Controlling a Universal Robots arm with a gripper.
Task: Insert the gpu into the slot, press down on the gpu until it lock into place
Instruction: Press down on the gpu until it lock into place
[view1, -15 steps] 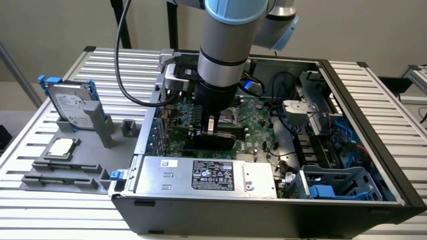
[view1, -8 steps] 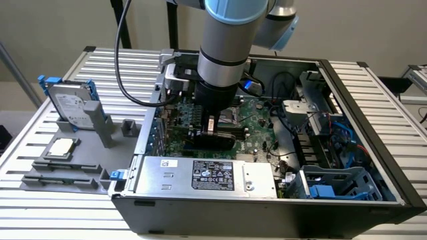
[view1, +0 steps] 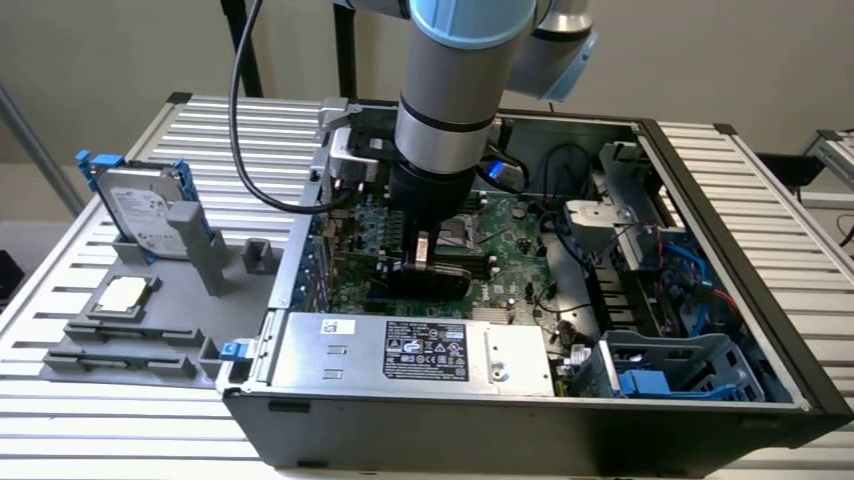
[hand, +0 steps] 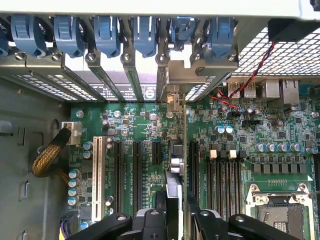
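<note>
Ext. view: 1 arm, pincer (view1: 422, 268) down inside the open PC case (view1: 694, 300) over the green motherboard (view1: 514, 270); 1 hard drive (view1: 140, 210) on the desk (view1: 80, 420).

Wrist view: pincer (hand: 174, 220) clamped on 1 gpu (hand: 173, 187), edge-on betw. its fingers, standing upright on the board amid approx. 5 black slots; blue slot not made out.

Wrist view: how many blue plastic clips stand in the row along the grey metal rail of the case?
6 blue plastic clips, side by side along the grey metal rail: the others at. A blue piece cut off at the picture's edge may be a seventh.
</note>
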